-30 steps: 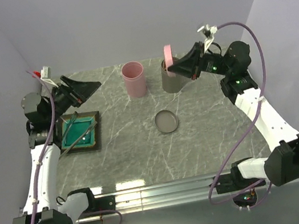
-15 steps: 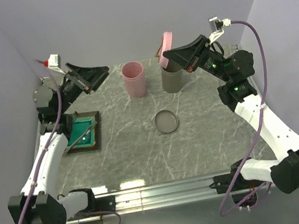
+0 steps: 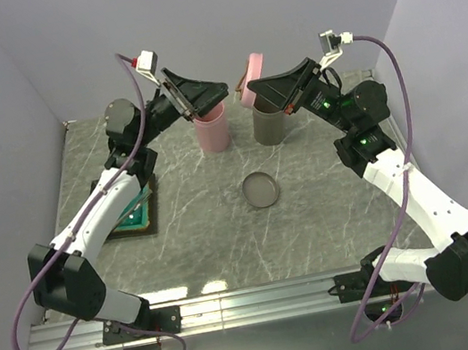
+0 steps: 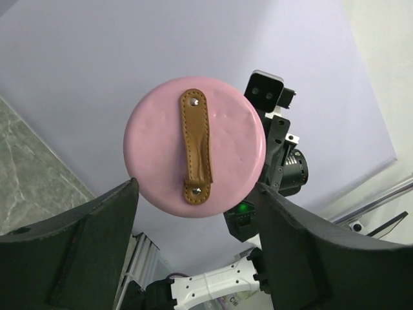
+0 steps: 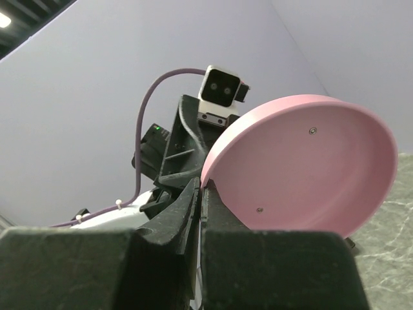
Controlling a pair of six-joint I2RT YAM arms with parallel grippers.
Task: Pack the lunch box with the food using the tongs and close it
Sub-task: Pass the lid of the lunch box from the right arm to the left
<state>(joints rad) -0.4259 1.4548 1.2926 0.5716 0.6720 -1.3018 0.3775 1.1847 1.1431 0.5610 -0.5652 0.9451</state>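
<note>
A round pink lid (image 4: pixel 193 145) with a brown leather strap hangs in the air, facing my left wrist camera. My right gripper (image 5: pixel 201 184) is shut on the lid's rim (image 5: pixel 303 168). In the top view the lid (image 3: pixel 251 79) stands on edge above the grey container (image 3: pixel 267 124). My left gripper (image 3: pixel 219 91) is raised just left of the lid, above the pink container (image 3: pixel 211 125). It is open (image 4: pixel 197 187), its fingers apart from the lid, with nothing between them. The tongs are partly hidden by my left arm, and the food is out of view.
A teal square tray (image 3: pixel 132 213) lies at the left under my left forearm. A flat round grey lid (image 3: pixel 261 190) lies on the marble table (image 3: pixel 314 215) in the middle. Walls close off the back and both sides.
My left arm has swung up from the teal tray and to the right, towards the pink lid, and its jaws have narrowed a little. My right gripper has lifted the lid slightly leftward.
</note>
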